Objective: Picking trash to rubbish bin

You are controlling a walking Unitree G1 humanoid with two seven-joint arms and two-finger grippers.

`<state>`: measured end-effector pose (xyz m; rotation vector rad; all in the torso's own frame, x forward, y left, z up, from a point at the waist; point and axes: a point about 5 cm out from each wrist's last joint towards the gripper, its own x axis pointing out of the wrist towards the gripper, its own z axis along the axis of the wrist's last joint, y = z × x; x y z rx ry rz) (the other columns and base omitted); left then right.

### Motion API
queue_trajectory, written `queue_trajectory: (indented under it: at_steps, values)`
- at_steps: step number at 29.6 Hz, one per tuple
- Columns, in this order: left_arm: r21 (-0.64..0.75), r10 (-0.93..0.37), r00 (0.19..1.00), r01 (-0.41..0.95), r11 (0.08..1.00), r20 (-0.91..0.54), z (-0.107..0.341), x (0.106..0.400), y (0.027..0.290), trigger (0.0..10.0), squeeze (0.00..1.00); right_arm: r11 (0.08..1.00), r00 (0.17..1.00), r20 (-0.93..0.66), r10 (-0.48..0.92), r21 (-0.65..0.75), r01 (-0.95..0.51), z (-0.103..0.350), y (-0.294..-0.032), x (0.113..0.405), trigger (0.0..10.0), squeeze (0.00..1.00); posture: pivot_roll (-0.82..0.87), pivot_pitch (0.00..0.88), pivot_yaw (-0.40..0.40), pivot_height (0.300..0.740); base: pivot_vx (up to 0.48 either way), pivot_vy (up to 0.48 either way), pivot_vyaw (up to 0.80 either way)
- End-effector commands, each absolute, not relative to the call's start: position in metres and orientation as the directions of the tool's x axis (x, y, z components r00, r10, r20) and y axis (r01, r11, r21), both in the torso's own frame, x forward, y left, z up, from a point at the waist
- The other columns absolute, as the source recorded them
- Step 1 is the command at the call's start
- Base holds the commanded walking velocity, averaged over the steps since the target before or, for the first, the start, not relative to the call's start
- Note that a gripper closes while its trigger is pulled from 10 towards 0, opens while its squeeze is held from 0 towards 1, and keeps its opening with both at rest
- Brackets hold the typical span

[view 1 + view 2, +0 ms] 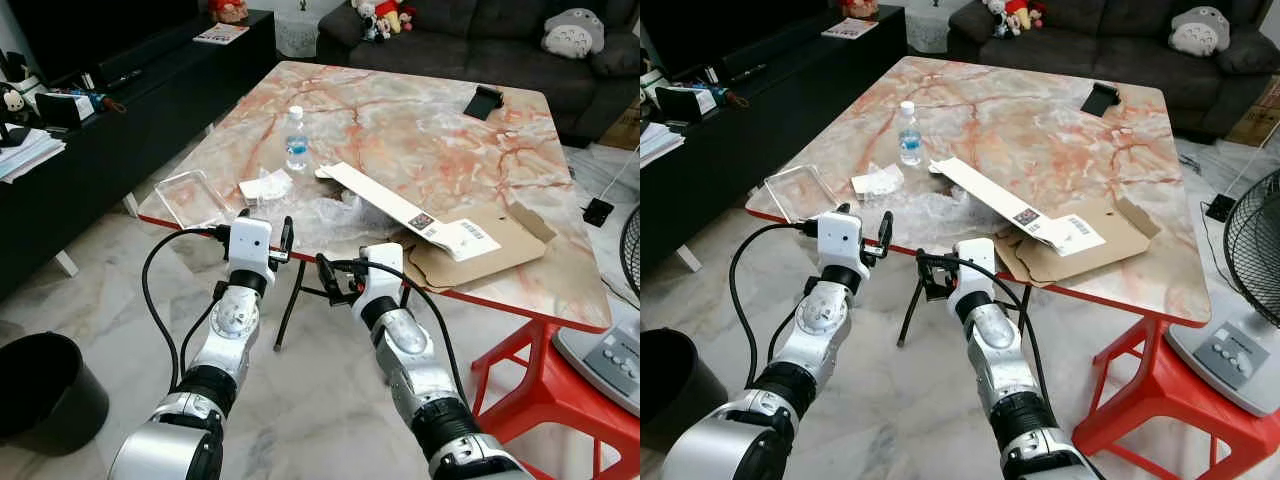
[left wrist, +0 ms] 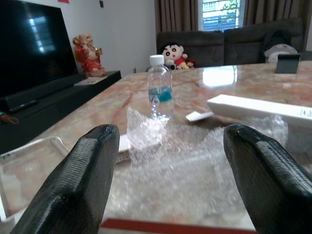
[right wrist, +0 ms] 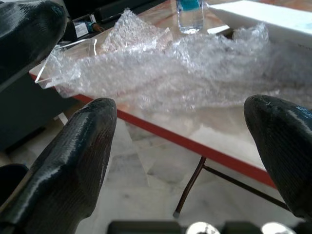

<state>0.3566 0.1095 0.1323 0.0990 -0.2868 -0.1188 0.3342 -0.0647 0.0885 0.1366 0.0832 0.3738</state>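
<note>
Trash on bench, both end effectors poised

Bubble wrap (image 1: 325,218) lies crumpled at the marble bench (image 1: 440,140) near edge. We hold left end effector (image 1: 268,232) and right end effector (image 1: 330,275) spread wide, empty, just short of it, presumably to gather it. Rubbish bin (image 1: 45,385) stands on the tiled floor (image 1: 320,400) at our left.

Your two arms are silver w/ black joint rings at elbow and wrist. Each ends in a white boxy wrist block. The left gripper (image 1: 265,226) and right gripper (image 1: 333,278) each have two long black fingers; up close the fingers (image 2: 80,185) show a fine woven, carbon-like texture w/ rounded tips. Black cables loop from each wrist block back along the forearm. Small round fasteners dot the left forearm's side plate.
</note>
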Motion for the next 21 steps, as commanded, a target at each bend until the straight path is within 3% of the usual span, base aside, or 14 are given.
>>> queue_trajectory:
  at_steps: [1, 21]
  values:
    - [0.122, -0.131, 0.949, 0.099, 0.988, 0.287, 0.1385, 0.3599, 0.1086, 10.0, 0.00, 0.918, 0.924, -0.038, 0.379, 0.142, -0.371, 0.0929, -0.0618, 0.3352, 10.0, 0.00, -0.11, 0.011, -0.026, 0.740, 0.330, 0.000, 0.00]
    - [0.121, -0.117, 0.945, 0.084, 0.989, 0.306, 0.1434, 0.3613, 0.1112, 10.0, 0.00, 0.914, 0.920, -0.023, 0.392, 0.123, -0.386, 0.0952, -0.0607, 0.3351, 10.0, 0.00, -0.11, 0.027, -0.029, 0.740, 0.352, 0.000, 0.06]
